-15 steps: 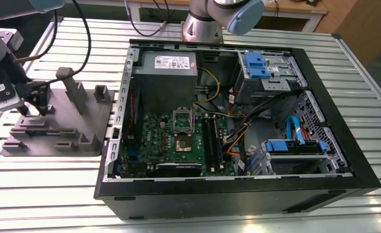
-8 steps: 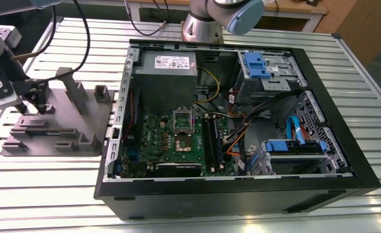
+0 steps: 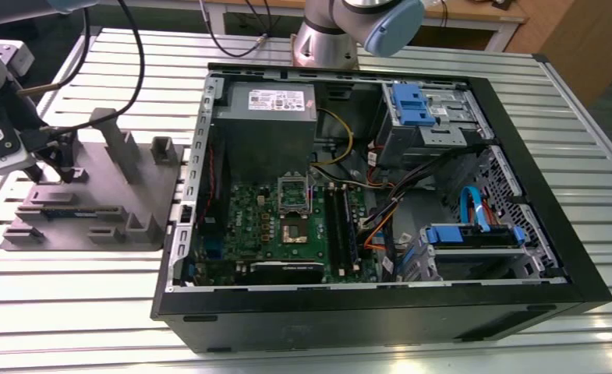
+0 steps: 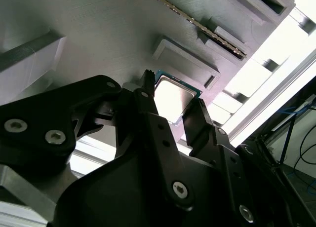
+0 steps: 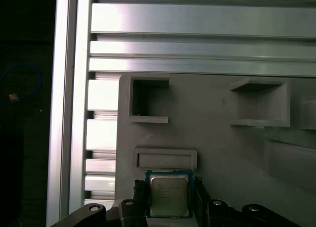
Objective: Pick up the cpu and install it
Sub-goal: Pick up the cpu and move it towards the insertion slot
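Gripper (image 3: pixel 54 173) is at the exterior view's left edge, mid-height, low over the grey holder block (image 3: pixel 87 226). It is well apart from the open computer case (image 3: pixel 586 288) and its green motherboard (image 3: pixel 249 226).

Second wrist view: both black fingers (image 4: pixel 148 108) press opposite edges of the cpu (image 4: pixel 170 96). It looks clamped, silver top facing the camera, just off the holder block (image 4: pixel 98 29).

First wrist view: cpu (image 5: pixel 169 195) sits square between the fingertips, beside a shallow raised ridge (image 5: pixel 165 158).

Judgement: pickup step. Keep the chip level with even pressure on both edges, and lift it straight clear of the ridge.
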Tool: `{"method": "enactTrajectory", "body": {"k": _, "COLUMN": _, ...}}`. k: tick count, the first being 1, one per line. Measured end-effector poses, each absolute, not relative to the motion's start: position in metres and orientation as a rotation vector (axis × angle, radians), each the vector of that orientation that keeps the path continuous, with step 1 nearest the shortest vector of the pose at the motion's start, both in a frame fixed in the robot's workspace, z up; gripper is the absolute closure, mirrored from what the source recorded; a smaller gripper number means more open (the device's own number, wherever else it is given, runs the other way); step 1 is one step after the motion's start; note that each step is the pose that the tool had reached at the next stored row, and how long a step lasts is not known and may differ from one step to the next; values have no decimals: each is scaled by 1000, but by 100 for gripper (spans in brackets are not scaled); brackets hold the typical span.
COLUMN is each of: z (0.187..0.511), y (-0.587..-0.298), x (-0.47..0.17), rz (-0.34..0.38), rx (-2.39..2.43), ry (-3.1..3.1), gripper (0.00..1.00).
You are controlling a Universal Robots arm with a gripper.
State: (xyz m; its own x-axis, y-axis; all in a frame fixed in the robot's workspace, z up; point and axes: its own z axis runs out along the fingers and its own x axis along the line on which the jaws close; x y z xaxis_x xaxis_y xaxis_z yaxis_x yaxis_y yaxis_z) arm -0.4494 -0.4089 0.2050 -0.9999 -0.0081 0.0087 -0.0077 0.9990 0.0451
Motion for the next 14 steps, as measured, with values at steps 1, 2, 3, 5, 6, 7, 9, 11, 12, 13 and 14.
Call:
{"method": "enactTrajectory", "body": {"k": 1, "z": 205, "y": -409, "x": -449, "rz": -71, "rx": 12, "ry": -3132, "gripper": 53}}
{"method": "enactTrajectory", "body": {"k": 2, "z": 205, "y": -409, "x": -449, "rz": -71, "rx": 12, "ry": -3132, "gripper": 53}}
{"method": "enactTrajectory", "body": {"k": 3, "z": 206, "y": -409, "x": -449, "rz": -71, "rx": 12, "ry": -3132, "gripper": 53}}
{"method": "enactTrajectory", "body": {"k": 5, "z": 206, "y": -409, "x": -449, "rz": -71, "rx": 12, "ry": -3132, "gripper": 53}}
{"method": "enactTrajectory", "body": {"k": 6, "z": 206, "y": -409, "x": -449, "rz": -71, "rx": 12, "ry": -3132, "gripper": 53}}
{"method": "enactTrajectory", "body": {"k": 7, "z": 206, "y": -409, "x": -449, "rz": -71, "rx": 12, "ry": -3132, "gripper": 53}}
{"method": "enactTrajectory", "body": {"k": 9, "z": 207, "y": -409, "x": -449, "rz": -71, "rx": 12, "ry": -3132, "gripper": 53}}
{"method": "enactTrajectory", "body": {"k": 11, "z": 207, "y": -409, "x": -449, "rz": -71, "rx": 12, "ry": -3132, "gripper": 53}}
{"method": "enactTrajectory", "body": {"k": 12, "z": 207, "y": -409, "x": -449, "rz": -71, "rx": 12, "ry": -3132, "gripper": 53}}
{"method": "enactTrajectory", "body": {"k": 13, "z": 208, "y": -409, "x": -449, "rz": -71, "rx": 12, "ry": -3132, "gripper": 53}}
{"method": "enactTrajectory", "body": {"k": 14, "z": 208, "y": -409, "x": -449, "rz": -71, "rx": 12, "ry": -3132, "gripper": 53}}
